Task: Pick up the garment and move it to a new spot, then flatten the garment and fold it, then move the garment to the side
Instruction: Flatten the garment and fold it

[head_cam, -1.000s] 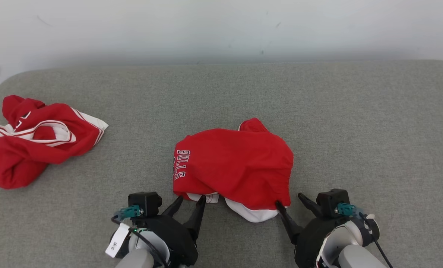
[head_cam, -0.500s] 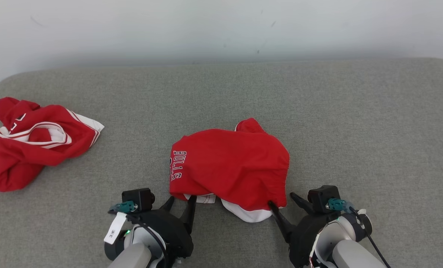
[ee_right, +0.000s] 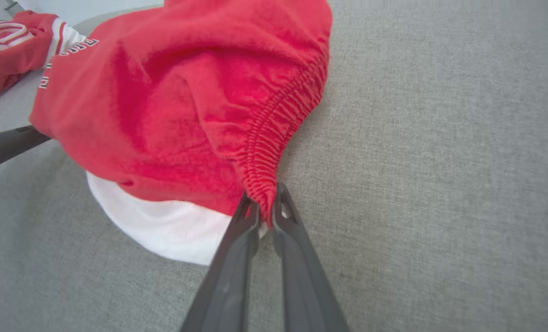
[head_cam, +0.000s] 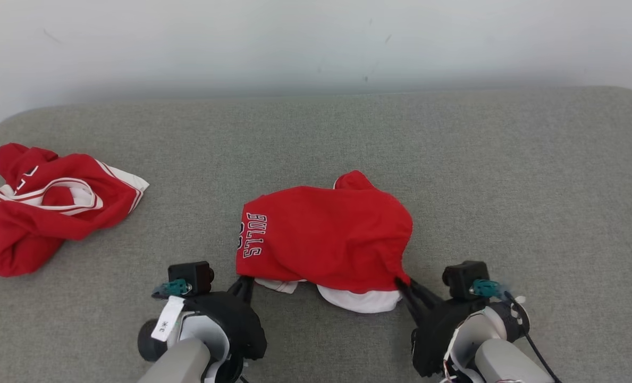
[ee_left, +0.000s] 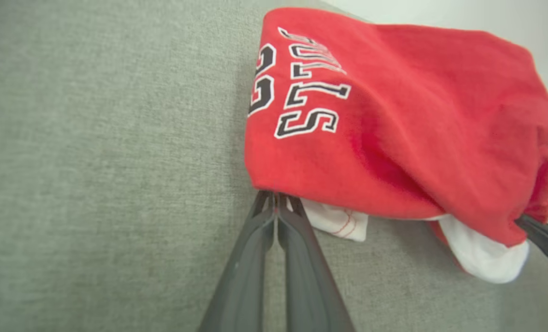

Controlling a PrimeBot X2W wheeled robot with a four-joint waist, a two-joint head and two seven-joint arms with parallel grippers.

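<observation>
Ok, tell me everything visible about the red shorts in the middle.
The red shorts lie bunched on the grey cushion. They are soft-looking cloth with black-and-white BULLS lettering on the robot's left side, a gathered elastic waistband on its right, and white cloth showing under the near edge. The left claw is shut on the near left corner, and the right claw is shut on the waistband's end.

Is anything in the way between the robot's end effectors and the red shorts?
Nothing. The left end effector pinches the red shorts at their near corner, the right end effector at the elastic hem.
</observation>
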